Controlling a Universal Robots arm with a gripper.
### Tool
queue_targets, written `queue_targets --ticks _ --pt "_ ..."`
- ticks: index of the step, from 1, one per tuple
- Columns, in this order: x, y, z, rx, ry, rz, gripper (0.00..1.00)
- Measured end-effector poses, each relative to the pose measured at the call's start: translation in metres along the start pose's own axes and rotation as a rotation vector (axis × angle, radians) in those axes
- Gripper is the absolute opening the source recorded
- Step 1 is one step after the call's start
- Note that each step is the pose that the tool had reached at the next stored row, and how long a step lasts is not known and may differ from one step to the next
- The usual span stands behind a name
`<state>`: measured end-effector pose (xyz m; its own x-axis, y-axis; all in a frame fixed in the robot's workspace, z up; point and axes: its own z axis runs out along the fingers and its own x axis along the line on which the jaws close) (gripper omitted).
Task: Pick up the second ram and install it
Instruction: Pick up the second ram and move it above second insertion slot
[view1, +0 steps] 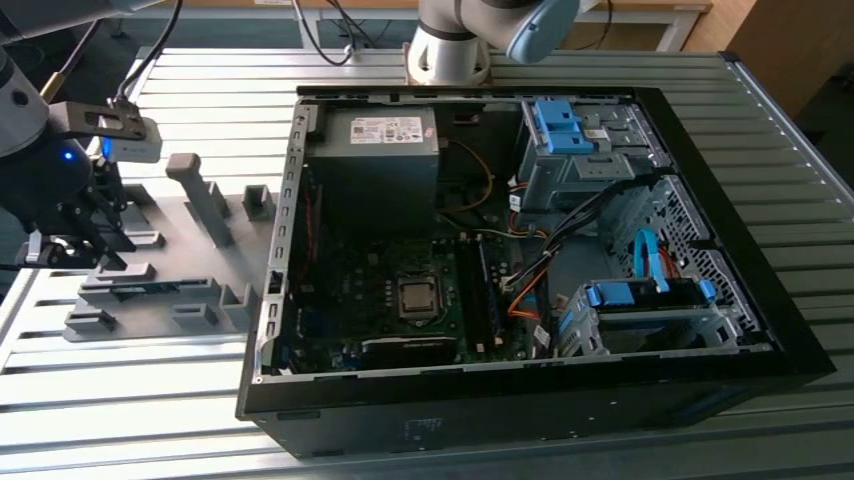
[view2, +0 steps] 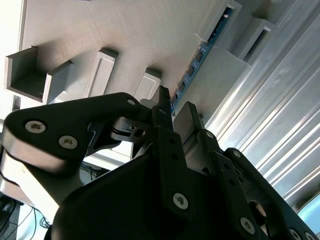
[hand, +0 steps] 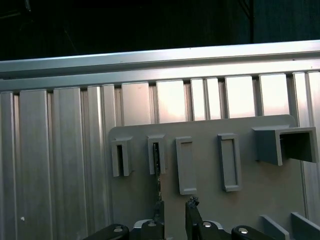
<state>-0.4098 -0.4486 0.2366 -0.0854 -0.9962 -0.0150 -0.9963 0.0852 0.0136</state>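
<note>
The second ram (view2: 197, 60) is a thin dark stick with chips along it, standing on edge in a slot of the grey fixture tray (view1: 214, 270). In the first wrist view its edge (hand: 157, 160) runs down from a slot block toward my fingertips. My gripper (view2: 175, 102) hangs over the tray at the exterior view's left (view1: 100, 255). It is open, and its fingers are still above the near end of the ram. The stick lies in line with one finger (hand: 159, 207), with a gap to the other. Whether that finger touches the stick is not clear.
An open computer case (view1: 534, 250) lies to the right of the tray in the exterior view, its motherboard (view1: 400, 290), cables and blue drive cages exposed. Upright grey blocks (view1: 200, 195) stand on the tray near my gripper. The table is ribbed metal (view1: 160, 400).
</note>
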Motion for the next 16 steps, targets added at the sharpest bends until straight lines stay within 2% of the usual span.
queue_targets --ticks 9,11,12,16 --pt "0.0 0.0 0.0 0.0 0.0 -0.001 0.31" --pt "0.0 0.0 0.0 0.0 0.0 -0.001 0.32" --pt "0.0 0.0 0.0 0.0 0.0001 -0.001 0.38" --pt "0.0 0.0 0.0 0.0 0.0 -0.001 0.38"
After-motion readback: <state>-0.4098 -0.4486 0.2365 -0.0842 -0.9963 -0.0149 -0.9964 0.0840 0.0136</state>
